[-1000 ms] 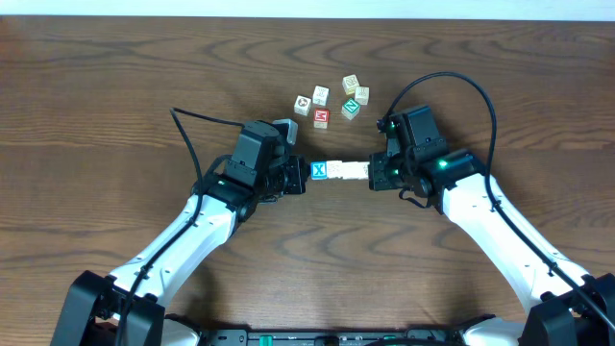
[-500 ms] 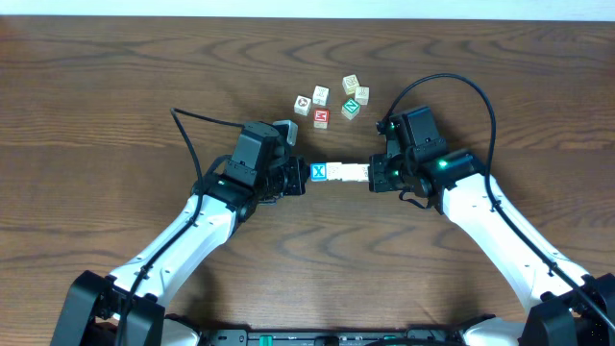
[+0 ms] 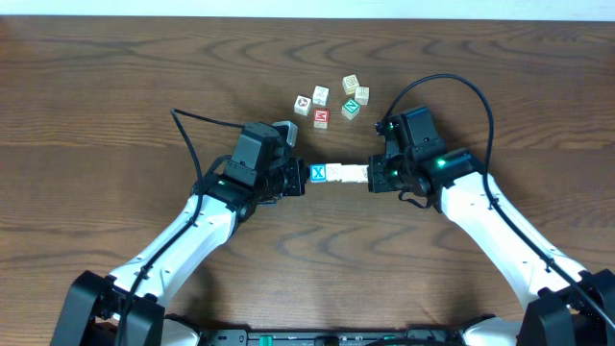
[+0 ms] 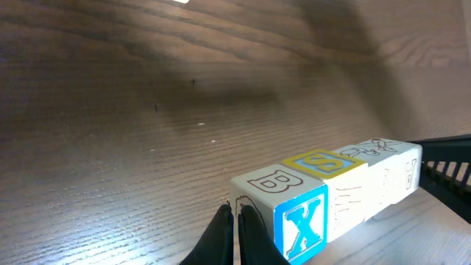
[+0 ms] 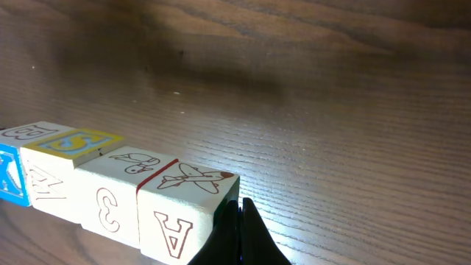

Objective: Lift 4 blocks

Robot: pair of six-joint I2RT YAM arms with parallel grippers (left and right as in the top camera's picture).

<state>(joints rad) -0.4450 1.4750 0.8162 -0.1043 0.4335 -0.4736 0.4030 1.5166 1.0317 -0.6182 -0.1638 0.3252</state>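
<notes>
Four blocks [image 3: 341, 173] are counted in one straight row at the centre of the overhead frame. The blue X block [image 3: 320, 172] is at the row's left end and three cream ones follow it, all touching. The row is squeezed endwise between two grippers, the left gripper [image 3: 304, 176] and the right gripper [image 3: 371, 176]. Each has its fingers pressed together, with the tips set against an end block. Six loose cubes [image 3: 320, 94] are seen only overhead, at upper centre on the table [image 3: 115, 86]. Face markings are shown only by the wrist views: B, a yellow-framed S, 3, A and an aeroplane.
</notes>
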